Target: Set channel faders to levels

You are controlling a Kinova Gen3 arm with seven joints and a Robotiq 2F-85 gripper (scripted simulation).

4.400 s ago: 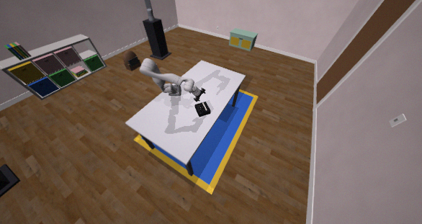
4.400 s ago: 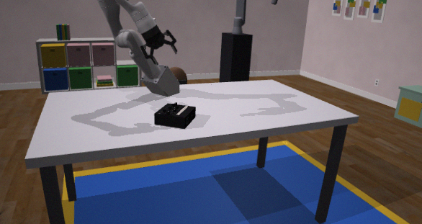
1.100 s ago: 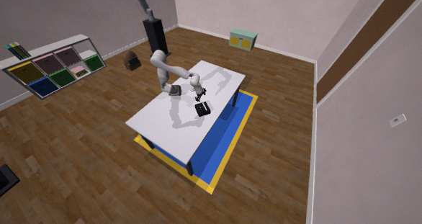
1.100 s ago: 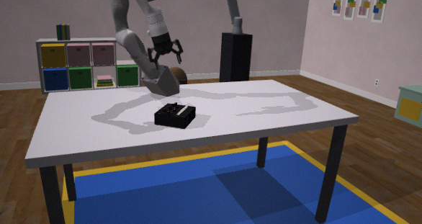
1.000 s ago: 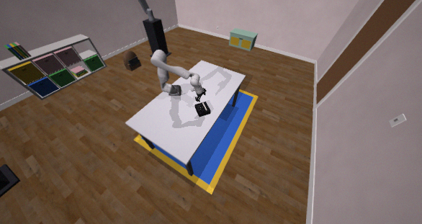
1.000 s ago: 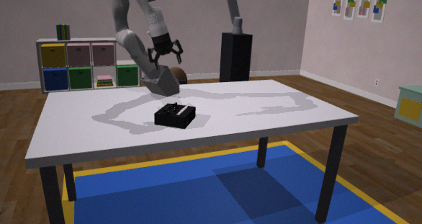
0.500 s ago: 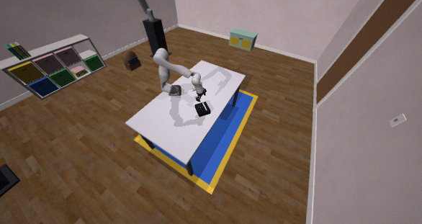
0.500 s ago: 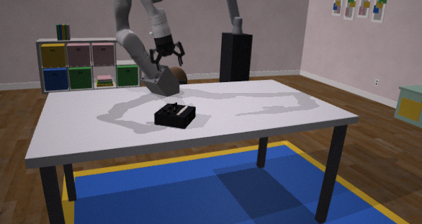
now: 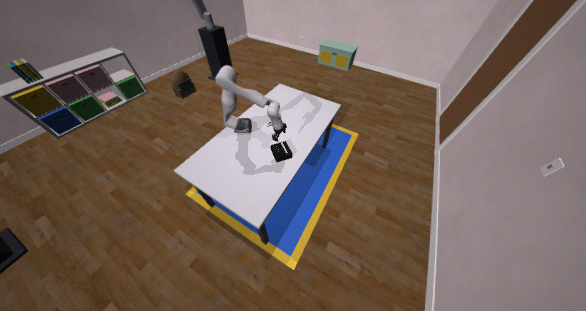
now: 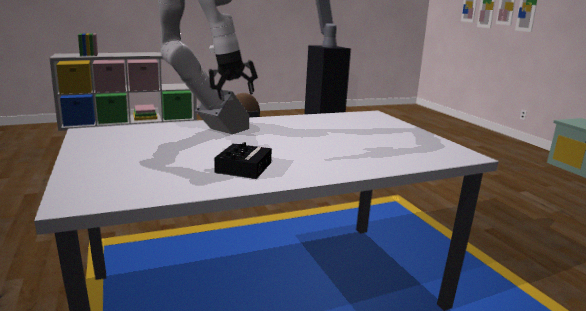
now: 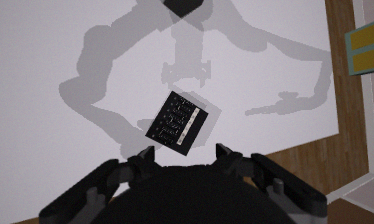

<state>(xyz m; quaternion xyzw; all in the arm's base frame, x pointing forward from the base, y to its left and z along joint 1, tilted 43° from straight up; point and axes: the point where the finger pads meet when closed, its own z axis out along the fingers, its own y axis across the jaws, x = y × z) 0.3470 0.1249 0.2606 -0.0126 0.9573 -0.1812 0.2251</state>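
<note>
So, top view first: there's a white rectangular desk [image 9: 215, 178] [image 10: 125, 186] [image 11: 28, 100] standing over a blue mat with a yellow border [image 9: 320, 166] [image 10: 200, 261]. The little black boxy lighting console [image 9: 281, 151] [image 10: 242, 162] [image 11: 176, 123] sits on the desk, near one long edge. A light grey jointed arm [image 9: 250, 93] [image 10: 226, 38] reaches over from its base, with the black two-fingered pincer [image 9: 280, 134] [image 10: 235, 93] [image 11: 185, 151] up near the console.

Exterior view: the console looks flat and level on the desktop, though I honestly can't make out its feet. The pincer hangs well above the desk, pointing down at a bit of a tilt, fingers spread all the way, nothing in them.

Wrist view: same deal, fingers wide apart with no grip on anything. The console shows just beyond the fingertips, turned at an angle, with a pale tape strip [image 9: 285, 147] [image 10: 254, 153] [image 11: 188, 126] across it and rows of fader slots beside that. The marks on the tape are way too small to read, and I can't tell where any fader stands.
</note>
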